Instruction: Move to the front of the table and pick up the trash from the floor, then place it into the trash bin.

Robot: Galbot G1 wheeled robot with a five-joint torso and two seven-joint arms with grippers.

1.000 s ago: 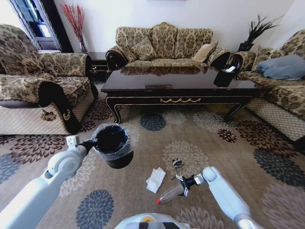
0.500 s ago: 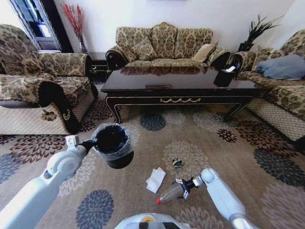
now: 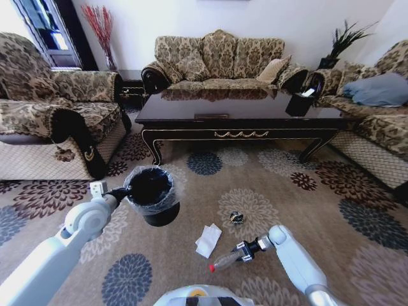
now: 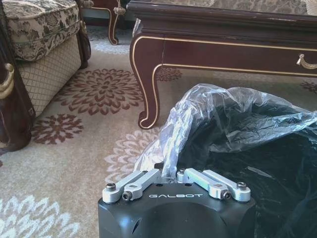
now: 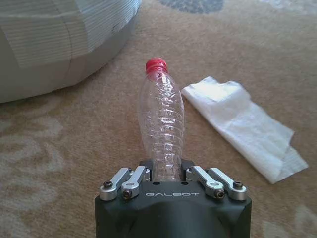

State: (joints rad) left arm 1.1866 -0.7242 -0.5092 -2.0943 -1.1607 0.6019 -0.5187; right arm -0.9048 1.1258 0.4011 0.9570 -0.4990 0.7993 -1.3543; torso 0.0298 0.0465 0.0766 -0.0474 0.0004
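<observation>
The right hand (image 3: 245, 250) has drawn in around the clear bottle (image 3: 228, 258) since a second ago, its fingers now closed on the bottle's base; the bottle lies low on the floor (image 3: 306, 210), red cap pointing near-left. The pickup looks secured but not yet lifted. White paper (image 3: 208, 240) lies just beside. The left hand (image 3: 121, 190) stays clamped on the trash bin (image 3: 153, 194) rim, left of it.

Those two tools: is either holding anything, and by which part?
Left tool grips the trash bin by its lined rim; right tool holds the bottle at its base end.
</observation>
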